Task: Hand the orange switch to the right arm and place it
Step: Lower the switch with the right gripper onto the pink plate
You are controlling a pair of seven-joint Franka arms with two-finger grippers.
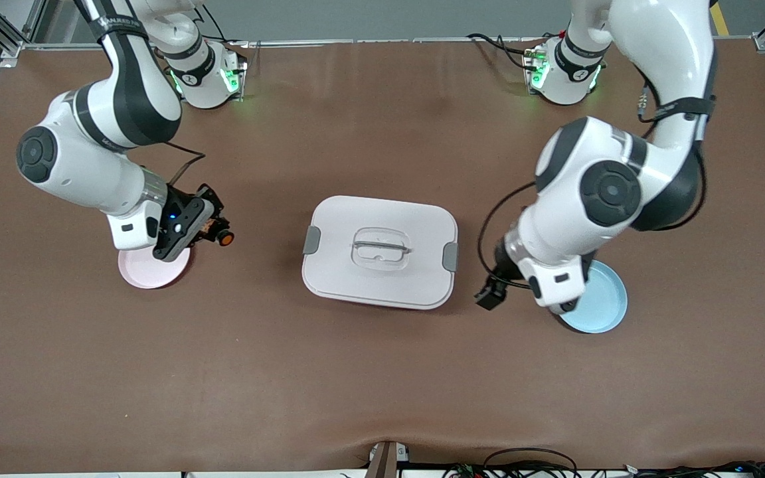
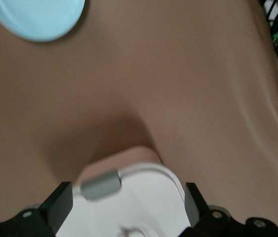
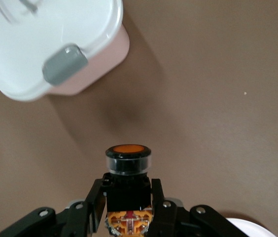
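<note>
— Where's the lidded box (image 1: pixel 380 252)?
— Mid-counter (image 1: pixel 382 385), between two plates.
— Which plates?
— One plate (image 1: pixel 150 271) toward the right arm's end, another plate (image 1: pixel 598 302) toward the left arm's end.

Small stubby black cylindrical orange switch (image 1: pixel 222 237) w/ round orange end cap and clear band under the cap; copper-orange contacts at its back end show in right wrist view (image 3: pixel 127 183). Held off the surface, lying roughly horizontal, orange cap pointing toward the table's middle. Right arm (image 1: pixel 100 143), white jointed w/ black joint bands, comes from its base at the table's edge and bends down over its end of the table; its black hand (image 1: pixel 204 228) is clamped on the switch's black body, one finger each side, cap sticking out past the fingertips
</note>
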